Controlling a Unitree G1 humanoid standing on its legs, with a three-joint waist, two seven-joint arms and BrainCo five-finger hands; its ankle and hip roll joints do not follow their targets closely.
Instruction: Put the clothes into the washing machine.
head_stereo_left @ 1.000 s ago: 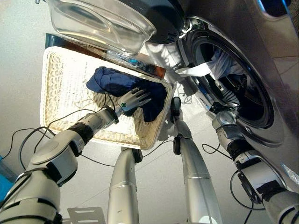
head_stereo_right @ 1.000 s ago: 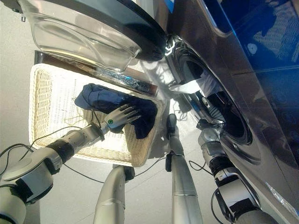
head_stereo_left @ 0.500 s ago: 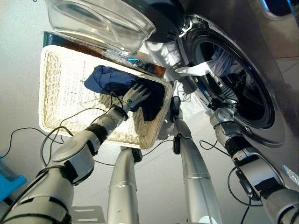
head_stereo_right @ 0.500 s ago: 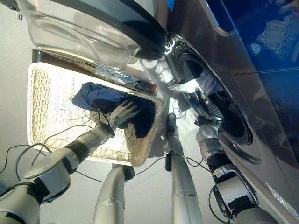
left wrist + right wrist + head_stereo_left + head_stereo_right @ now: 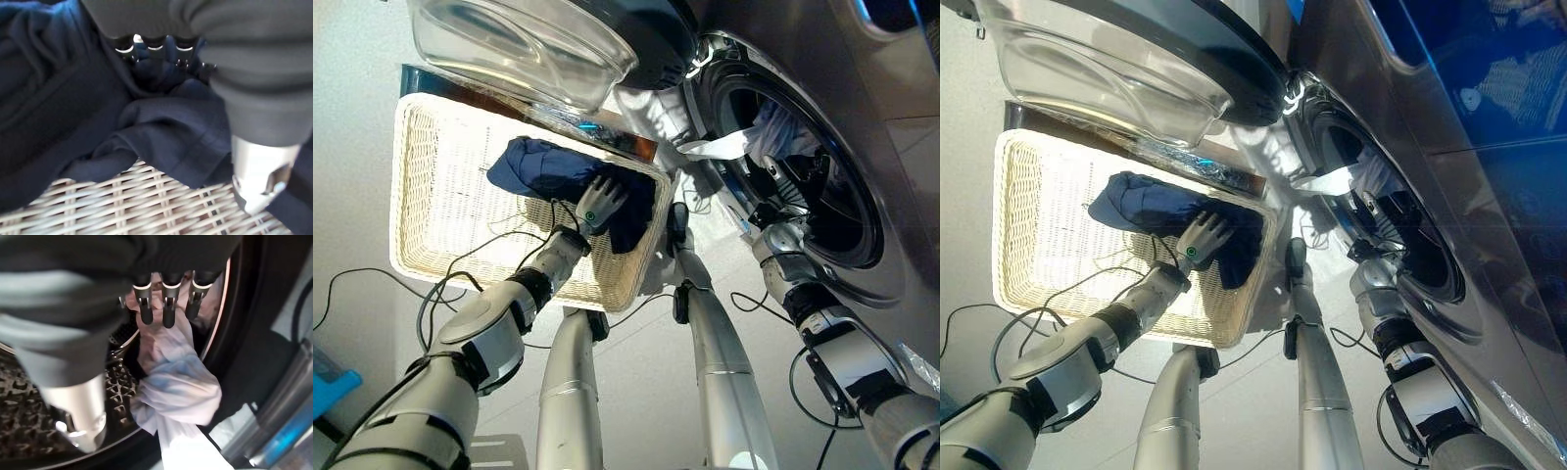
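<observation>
A dark blue garment (image 5: 548, 168) lies bunched in the white wicker basket (image 5: 429, 211) on the floor. My left hand (image 5: 599, 203) rests on its right part, fingers (image 5: 154, 47) straight and pressed into the folds, open. A light, white and bluish cloth (image 5: 178, 394) sits in the washing machine's drum (image 5: 832, 211), and a white part (image 5: 720, 148) hangs over the rim. At the lower edge of the drum opening my right hand (image 5: 770, 221) is open, its fingers (image 5: 167, 308) pointing at the light cloth without touching it.
The washer's glass door (image 5: 519, 44) stands swung open above the basket's far side. The basket's right corner (image 5: 651, 259) is close to the machine's front. Grey floor (image 5: 352, 117) lies to the left of the basket.
My left arm has reached further into the basket and the hand has slid a little deeper onto the blue garment. The right hand has barely moved at the drum.
</observation>
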